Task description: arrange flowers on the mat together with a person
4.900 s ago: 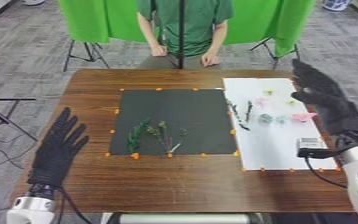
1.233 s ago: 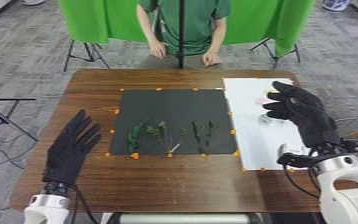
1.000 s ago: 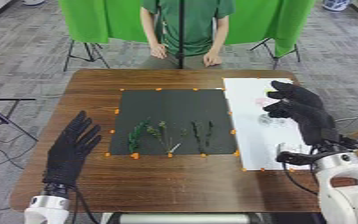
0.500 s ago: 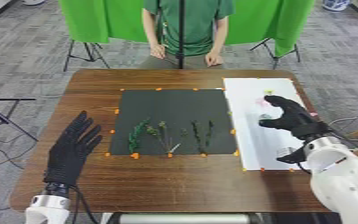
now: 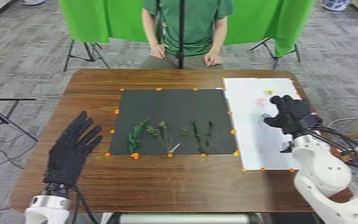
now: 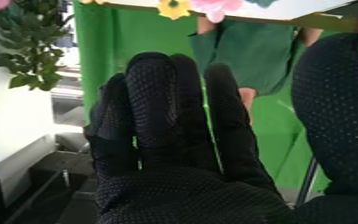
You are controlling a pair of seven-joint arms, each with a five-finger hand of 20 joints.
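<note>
Head view: green sprigs (image 5: 135, 137) and thin stems (image 5: 165, 136) lie on the near part of the dark mat (image 5: 171, 107), beside two darker sprigs (image 5: 199, 136). To the mat's right, a pink flower (image 5: 262, 102) and a yellow flower (image 5: 269, 92) rest on a white sheet (image 5: 260, 152). Over that sheet hangs the right hand (image 5: 293, 118), fingers (image 6: 151, 100) curling in toward the thumb. Left of the mat, the left hand (image 5: 67, 152) extends straight fingers, slightly parted, above the wooden table (image 5: 167, 182).

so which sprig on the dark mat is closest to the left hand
The full, leafy green sprig at the row's left end; the other sprigs on the mat all lie farther right from the left hand.
</note>
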